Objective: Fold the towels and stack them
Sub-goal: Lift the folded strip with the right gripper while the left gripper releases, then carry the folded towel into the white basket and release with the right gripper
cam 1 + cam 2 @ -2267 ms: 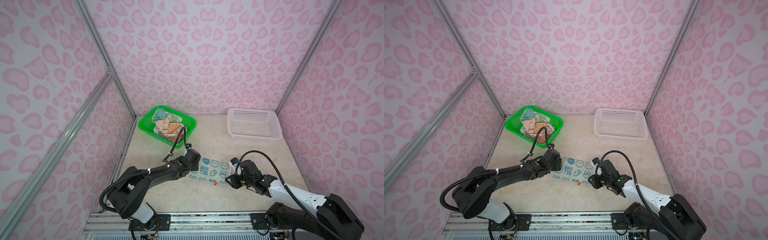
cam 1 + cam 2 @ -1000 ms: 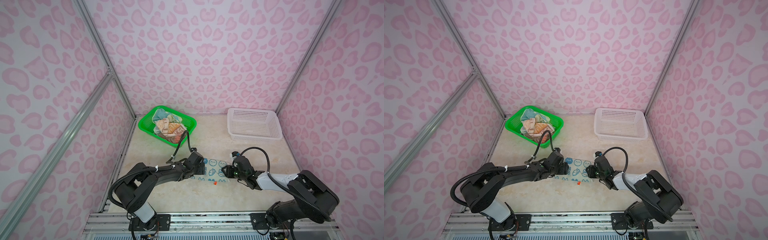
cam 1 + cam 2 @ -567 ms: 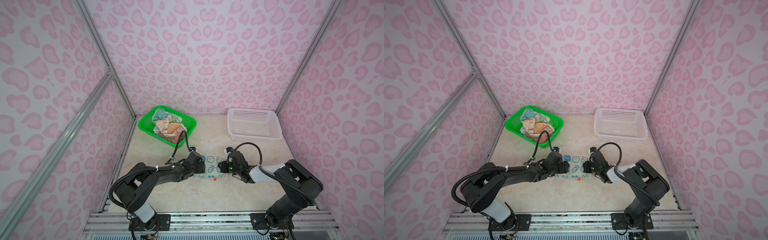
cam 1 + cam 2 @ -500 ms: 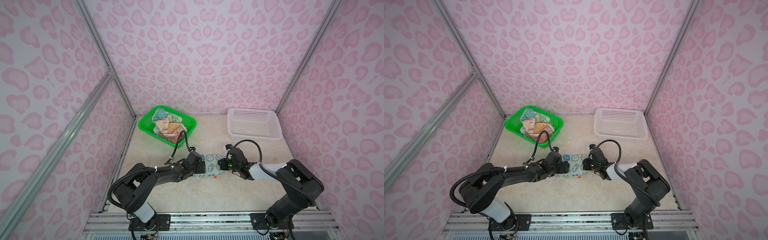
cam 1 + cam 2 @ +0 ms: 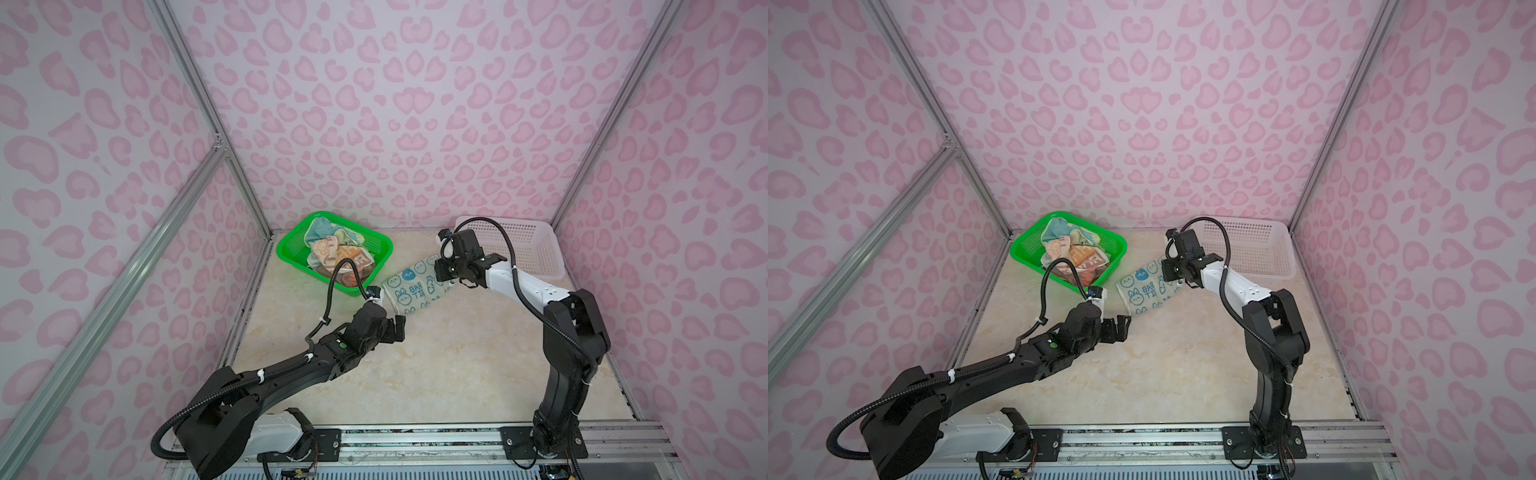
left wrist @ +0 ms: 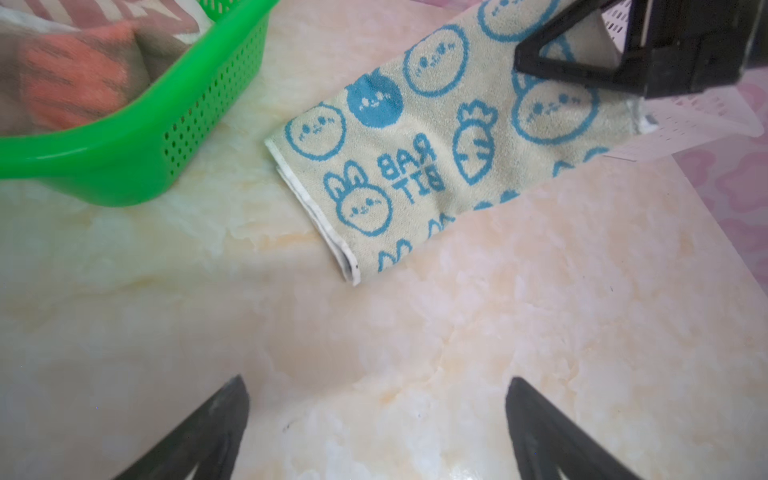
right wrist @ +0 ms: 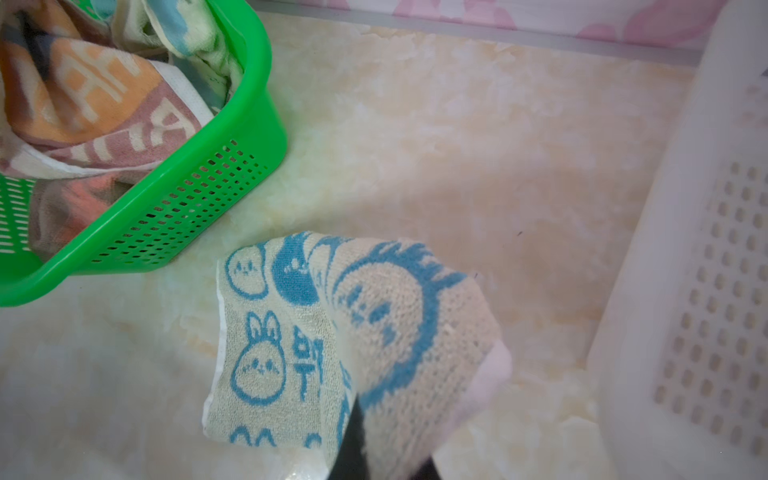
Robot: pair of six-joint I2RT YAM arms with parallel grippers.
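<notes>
I hold the right arm stretched far, its right gripper clenched on the raised end of the rabbit towel between the green basket and white basket, while the left gripper hovers nearer me, jaws spread wide.

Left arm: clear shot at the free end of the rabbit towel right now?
Probably yes. The left gripper is open and faces the free end of the rabbit towel, only bare table between. The green basket sits off to one side; the right gripper pinches the far end.
</notes>
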